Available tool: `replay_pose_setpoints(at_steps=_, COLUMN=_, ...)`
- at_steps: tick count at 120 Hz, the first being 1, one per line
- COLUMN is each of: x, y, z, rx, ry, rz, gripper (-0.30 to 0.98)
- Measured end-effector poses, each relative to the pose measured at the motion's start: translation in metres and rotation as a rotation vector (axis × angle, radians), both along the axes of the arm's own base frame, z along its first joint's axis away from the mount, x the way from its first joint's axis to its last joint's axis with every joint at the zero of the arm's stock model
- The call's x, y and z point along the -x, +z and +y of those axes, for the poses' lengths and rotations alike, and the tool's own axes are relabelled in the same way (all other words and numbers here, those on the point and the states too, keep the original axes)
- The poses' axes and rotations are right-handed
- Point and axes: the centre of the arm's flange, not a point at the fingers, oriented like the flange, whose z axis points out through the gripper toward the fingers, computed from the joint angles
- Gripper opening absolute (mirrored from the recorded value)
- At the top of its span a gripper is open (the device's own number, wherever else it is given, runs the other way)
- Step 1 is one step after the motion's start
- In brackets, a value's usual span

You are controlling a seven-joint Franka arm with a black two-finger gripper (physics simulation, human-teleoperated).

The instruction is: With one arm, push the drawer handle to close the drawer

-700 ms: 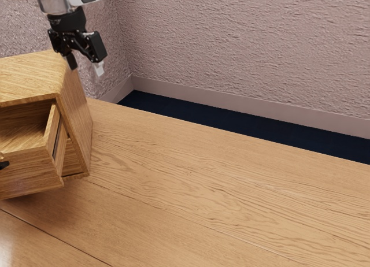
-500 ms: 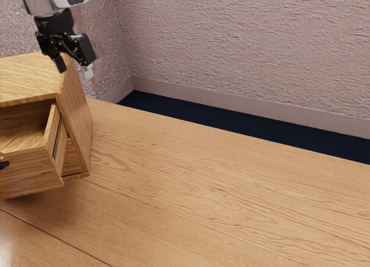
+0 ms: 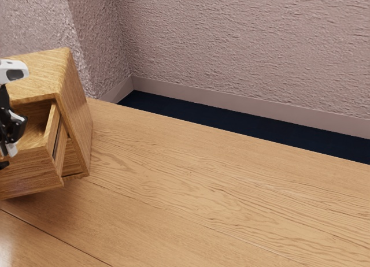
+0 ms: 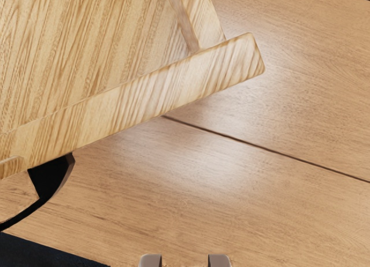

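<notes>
At the exterior view's left edge, my gripper (image 3: 8, 148) has its jaws apart; the wrist view shows a clear gap between the fingertips and nothing held, though I can't tell whether that is fully open. Near them is the black handle (image 3: 4, 163) on the front of the drawer (image 3: 32, 173), which still stands pulled out of its cabinet (image 3: 43, 76) on the table (image 3: 202, 180). The hand has come down from higher up and moved toward the exterior view's left, while the drawer hasn't shifted, so I judge I'm lining up and the closing push is still to come. The wrist view gives me the handle's curved bow more fully, with the fingertips apart from it; the exterior view better shows how the drawer sticks out of the cabinet.
</notes>
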Motion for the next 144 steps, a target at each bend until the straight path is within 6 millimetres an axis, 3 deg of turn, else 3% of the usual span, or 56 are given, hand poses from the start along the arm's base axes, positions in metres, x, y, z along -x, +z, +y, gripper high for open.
replay_pose_setpoints(at_steps=24, x=0.029, y=-0.060, z=0.055, rx=0.051, ry=0.200, rz=0.071, gripper=-0.07)
replay_pose_setpoints(at_steps=38, x=0.029, y=-0.078, z=0.078, rx=0.053, ry=0.275, rz=0.093, gripper=-0.08)
replay_pose_setpoints(at_steps=56, x=0.022, y=-0.087, z=0.086, rx=0.027, ry=0.319, rz=0.104, gripper=-0.10)
replay_pose_setpoints(at_steps=68, x=0.013, y=-0.091, z=0.091, rx=0.003, ry=0.340, rz=0.113, gripper=-0.10)
replay_pose_setpoints(at_steps=98, x=-0.017, y=-0.079, z=0.115, rx=-0.049, ry=0.386, rz=0.085, gripper=-0.10)
replay_pose_setpoints(at_steps=123, x=-0.056, y=-0.063, z=0.136, rx=-0.088, ry=0.410, rz=0.059, gripper=-0.10)
replay_pose_setpoints(at_steps=144, x=-0.080, y=-0.066, z=0.144, rx=-0.104, ry=0.407, rz=0.070, gripper=-0.10)
